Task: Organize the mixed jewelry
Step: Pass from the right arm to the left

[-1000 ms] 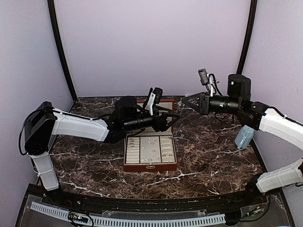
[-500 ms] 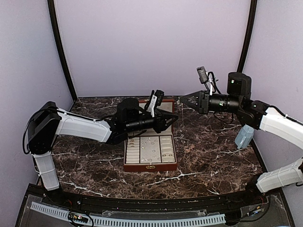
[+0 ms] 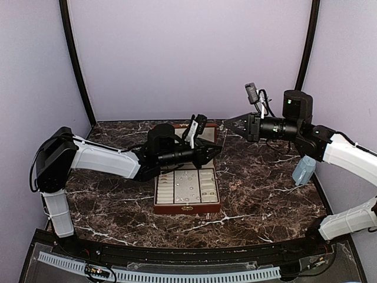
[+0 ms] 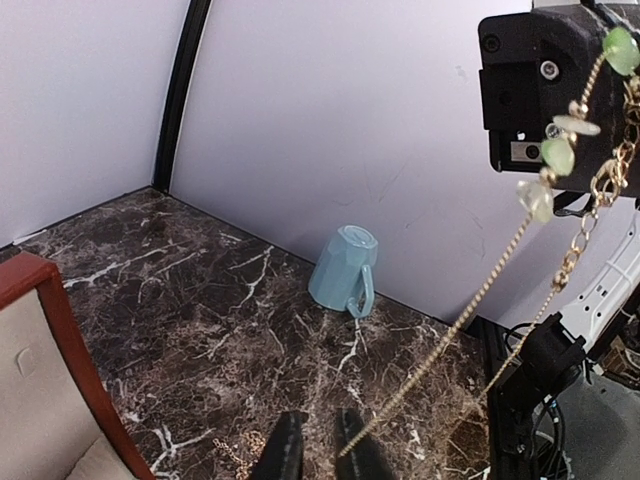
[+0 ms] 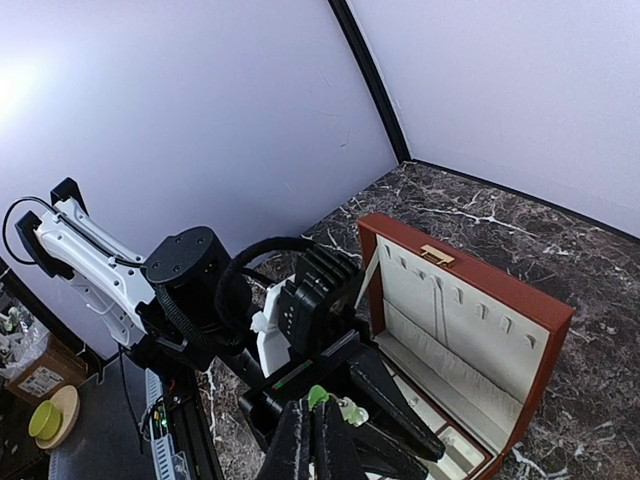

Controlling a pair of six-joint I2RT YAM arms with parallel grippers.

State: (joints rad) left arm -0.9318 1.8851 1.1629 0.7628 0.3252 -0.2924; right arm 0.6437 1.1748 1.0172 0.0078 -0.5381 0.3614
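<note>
Over the last second, the left end effector (image 4: pixel 318 430) has drawn its fingers from wide apart to nearly together, while the right arm has barely shifted. Beneath it lies the open jewelry box (image 3: pixel 187 208), with small silvery loose pieces (image 3: pixel 187 177) scattered in the middle tray. A strand of the necklace (image 4: pixel 557 155) runs down into the slim gap between its fingers; whether they already bite on it I cannot tell. That necklace, a thin gold chain with green and pale beads, hangs in the air up to the right end effector (image 5: pixel 310 430), which is pressed together on its upper part, a green bead just ahead of its tips. It should handle as light, limp and quick to tangle or slip. The links look delicate, so the safer hold is on plain chain, taken gently and never pulled taut. Beyond the left end effector, an upturned blue mug (image 4: pixel 345 268) stands on the desk (image 4: pixel 200 300).
</note>
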